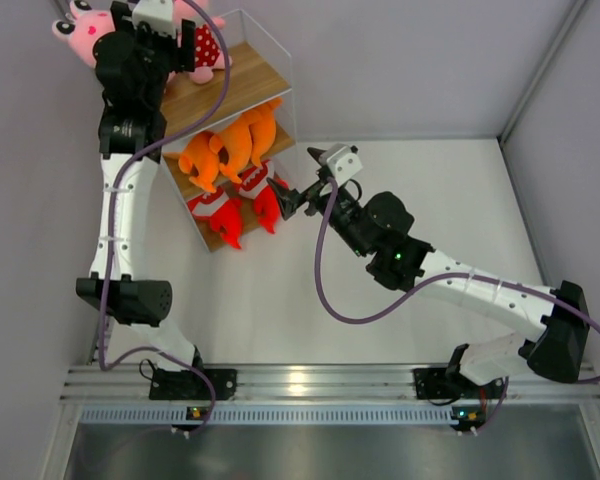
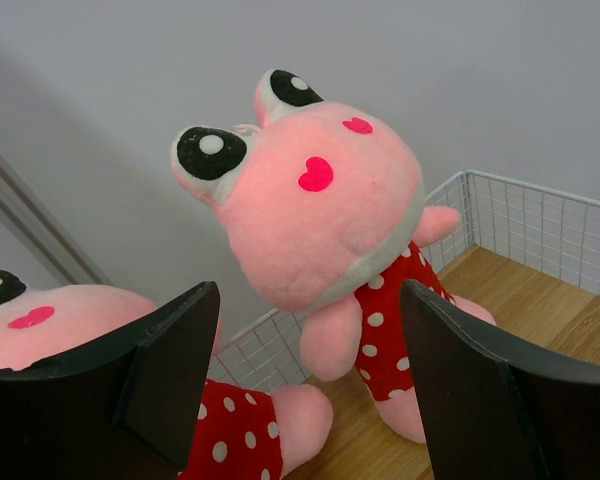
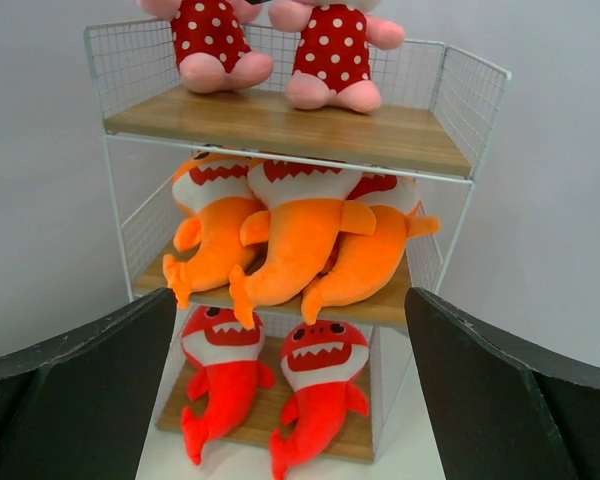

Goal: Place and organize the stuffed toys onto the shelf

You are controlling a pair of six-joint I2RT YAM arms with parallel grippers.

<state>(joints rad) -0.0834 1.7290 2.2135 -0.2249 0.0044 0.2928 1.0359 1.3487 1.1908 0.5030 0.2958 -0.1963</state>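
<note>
The shelf (image 1: 245,85) stands at the far left, with three wooden tiers in a white wire frame. Two pink animals in red polka-dot dresses (image 3: 325,50) (image 3: 212,40) sit upright on its top tier. Three orange sharks (image 3: 300,235) lie on the middle tier. Two red sharks (image 3: 325,385) (image 3: 220,375) lie on the bottom tier. My left gripper (image 1: 175,50) hovers over the top tier, open and empty, its fingers (image 2: 170,360) in front of one pink animal (image 2: 320,200) and beside the other (image 2: 25,325). My right gripper (image 1: 288,200) is open and empty, facing the shelf front (image 3: 280,125) at about the top tier's height.
The shelf stands at the back left of the table. Grey walls close the table's left, back and right sides. White tabletop (image 1: 430,180) lies to the right of the shelf. The right arm (image 1: 460,280) stretches across the middle of the table.
</note>
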